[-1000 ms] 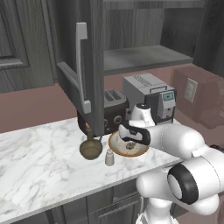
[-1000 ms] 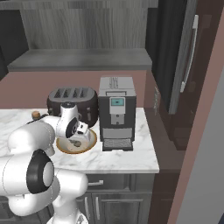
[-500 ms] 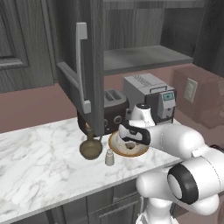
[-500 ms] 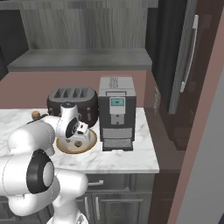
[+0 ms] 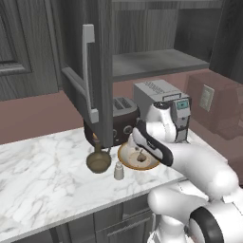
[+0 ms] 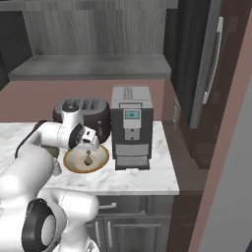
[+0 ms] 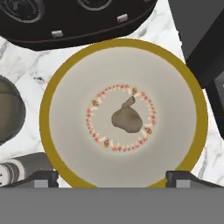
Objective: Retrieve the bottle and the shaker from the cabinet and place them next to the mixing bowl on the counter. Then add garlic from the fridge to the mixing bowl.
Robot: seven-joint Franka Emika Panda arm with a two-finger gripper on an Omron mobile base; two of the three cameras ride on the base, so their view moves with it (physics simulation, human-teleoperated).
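The mixing bowl (image 7: 47, 103), grey with a yellow rim, stands on the marble counter in front of the toaster. A brownish garlic bulb (image 7: 127, 118) lies loose at its centre, also seen as the garlic (image 5: 141, 153) from the left base. My gripper (image 7: 112, 177) hovers straight above the bowl, open, its fingertips (image 7: 43, 177) wide apart with nothing between them. The round brown bottle (image 5: 98, 160) stands just left of the bowl. The small pale shaker (image 5: 118, 171) is beside it, close to the bowl's rim (image 5: 129, 165).
A black toaster (image 5: 124, 118) sits behind the bowl and a coffee machine (image 6: 130, 125) to its right. The open cabinet door (image 5: 90, 76) hangs over the bottle. The dark fridge (image 6: 206, 74) rises at the far right, past the counter's end (image 6: 167, 172).
The jaws have gone from shut to wide open, and the garlic now lies free in the bowl. The arm has clearly shifted.
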